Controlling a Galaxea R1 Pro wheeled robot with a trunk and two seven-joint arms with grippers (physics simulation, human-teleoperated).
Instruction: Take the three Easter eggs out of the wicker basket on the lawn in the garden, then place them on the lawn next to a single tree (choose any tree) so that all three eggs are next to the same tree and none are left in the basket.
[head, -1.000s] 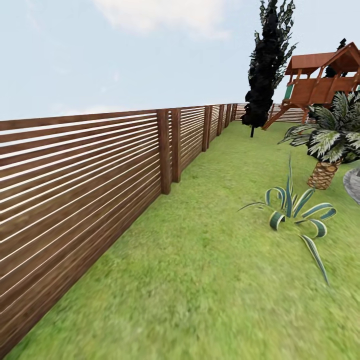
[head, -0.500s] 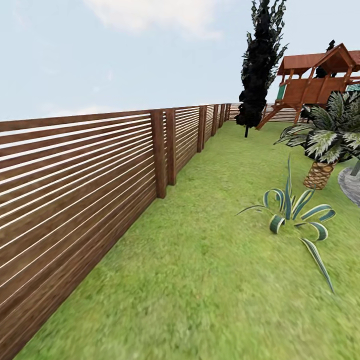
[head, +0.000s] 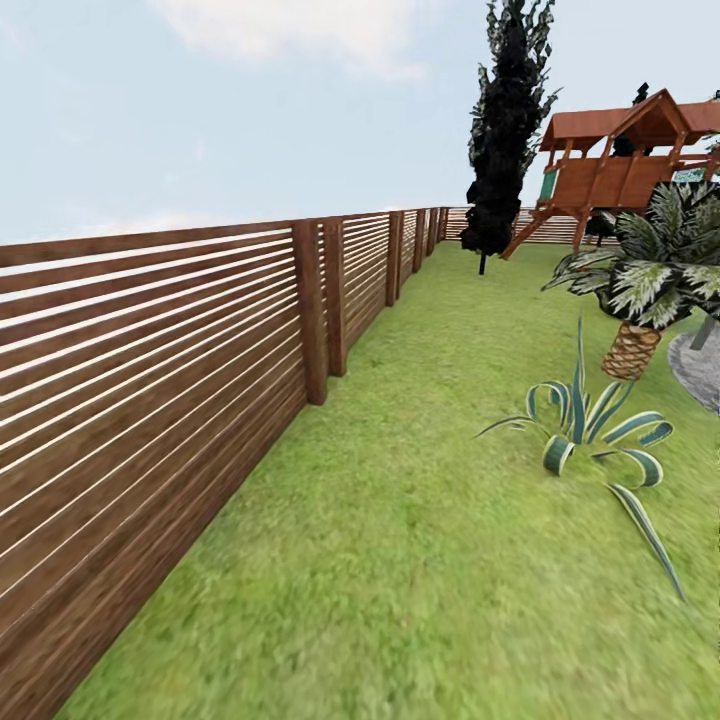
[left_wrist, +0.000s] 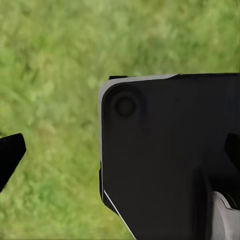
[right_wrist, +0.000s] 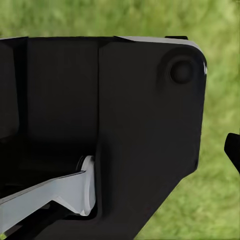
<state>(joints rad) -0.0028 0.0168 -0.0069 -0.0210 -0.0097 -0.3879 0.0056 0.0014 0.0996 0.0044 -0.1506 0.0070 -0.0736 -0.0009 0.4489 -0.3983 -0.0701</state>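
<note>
Your head camera looks along the lawn (head: 420, 520), fence (head: 150, 370) to its left, a black tree (head: 505, 130), playhouse (head: 625, 165), palm (head: 650, 280) and striped plant (head: 585, 425) ahead. At both wrists you see grass beneath dark robot body panels (left_wrist: 170, 155); whether either gripper is open or closed, you cannot tell.

1. The lawn (head: 400, 520) is short green grass, flat, filling the lower and middle right of the head view and narrowing toward the upper centre.
2. The garden's brown slat fence (head: 150, 370) runs along the frame's left side, bounding the grass into the distance.
</note>
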